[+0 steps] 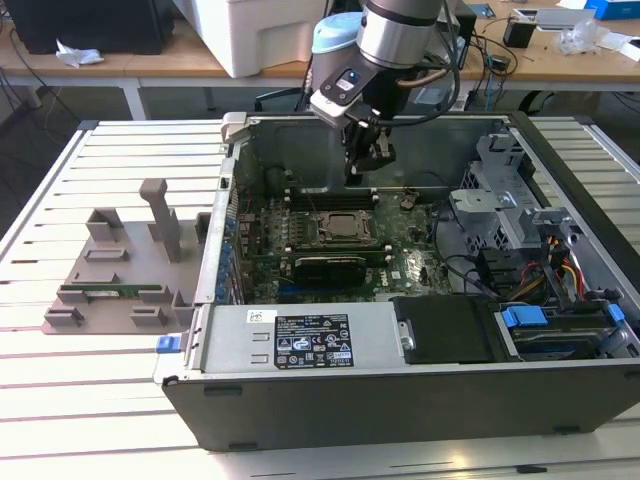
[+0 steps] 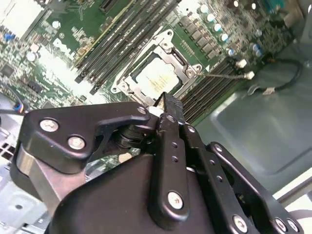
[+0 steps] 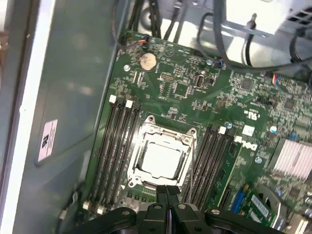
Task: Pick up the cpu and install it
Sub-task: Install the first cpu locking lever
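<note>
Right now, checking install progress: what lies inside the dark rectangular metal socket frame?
The flat silver-grey square cpu lies inside the socket frame; its top hides whatever is beneath. The black gripper hangs shut above it.

Open computer case (image 1: 400, 400) on a slatted table (image 1: 80, 400); grey fixture tray (image 1: 120, 278) just beside, possibly touching it.

Arm (image 1: 398, 32): reaching steeply down from above, wrist bent.
Tool (image 1: 360, 172): pointing downward, fingers (image 3: 162, 196) closed flat against each other.
</note>
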